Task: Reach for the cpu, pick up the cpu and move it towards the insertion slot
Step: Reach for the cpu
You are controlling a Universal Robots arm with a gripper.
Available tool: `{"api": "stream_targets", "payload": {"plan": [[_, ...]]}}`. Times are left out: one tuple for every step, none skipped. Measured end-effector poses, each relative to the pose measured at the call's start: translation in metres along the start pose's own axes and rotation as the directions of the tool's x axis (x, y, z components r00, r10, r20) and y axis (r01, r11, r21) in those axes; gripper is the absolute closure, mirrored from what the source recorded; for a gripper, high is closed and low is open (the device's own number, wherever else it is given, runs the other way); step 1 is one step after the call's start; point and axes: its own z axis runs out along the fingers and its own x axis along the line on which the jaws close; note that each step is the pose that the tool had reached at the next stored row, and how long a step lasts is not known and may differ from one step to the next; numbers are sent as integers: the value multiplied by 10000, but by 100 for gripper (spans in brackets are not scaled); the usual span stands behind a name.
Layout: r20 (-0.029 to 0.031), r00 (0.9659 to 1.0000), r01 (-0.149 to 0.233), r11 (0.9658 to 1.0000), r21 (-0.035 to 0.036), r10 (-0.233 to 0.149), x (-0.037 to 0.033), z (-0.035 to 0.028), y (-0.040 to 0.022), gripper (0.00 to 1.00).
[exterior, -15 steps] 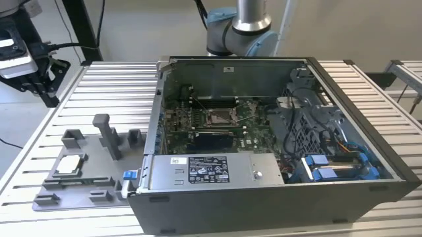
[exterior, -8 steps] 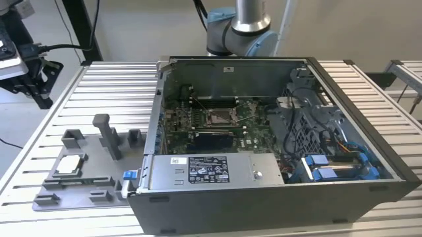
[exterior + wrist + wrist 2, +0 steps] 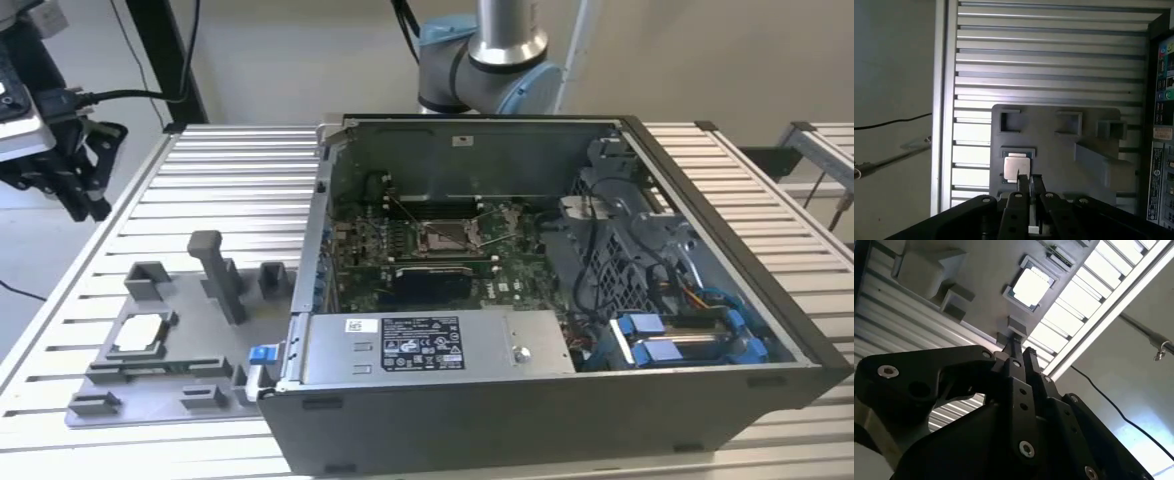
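Cpu [image 3: 1017, 168] sits untouched in its grey tray [image 3: 1054, 145]; my claw [image 3: 1030, 179], clenched empty, hovers apart; reach unfinished, I reckon, pickup and move left.

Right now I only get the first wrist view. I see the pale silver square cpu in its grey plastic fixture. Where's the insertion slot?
Observer: The insertion slot, a square silver-framed socket with a tan centre, sits on the green board inside the open dark computer case, to the exterior view's right of the grey plastic fixture.
Operator: Anything seated in it?
Observer: Its tan centre looks bare, as far as I can tell.
Operator: From here the gripper looks right on the cpu. Touching?
Observer: No. The black gripper hangs above and to the exterior view's left of the fixture, apart from the cpu, which lies flat in its recess.
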Motion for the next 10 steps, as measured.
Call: {"api": "stream_targets", "payload": {"plan": [[0, 10000, 6, 10000, 0, -6, 0, 0, 0, 0], [0, 10000, 11, 10000, 0, -11, 0, 0, 0, 0], [0, 10000, 16, 10000, 0, -16, 0, 0, 0, 0], [-1, 10000, 21, 10000, 0, -21, 0, 0, 0, 0], [-1, 10000, 26, 10000, 0, -26, 0, 0, 0, 0], [-1, 10000, 31, 10000, 0, -31, 0, 0, 0, 0], [-1, 10000, 36, 10000, 0, -36, 0, 0, 0, 0], [-2, 10000, 42, 10000, 0, -42, 0, 0, 0, 0], [-2, 10000, 47, 10000, 0, -47, 0, 0, 0, 0], [-2, 10000, 52, 10000, 0, -52, 0, 0, 0, 0]]}}
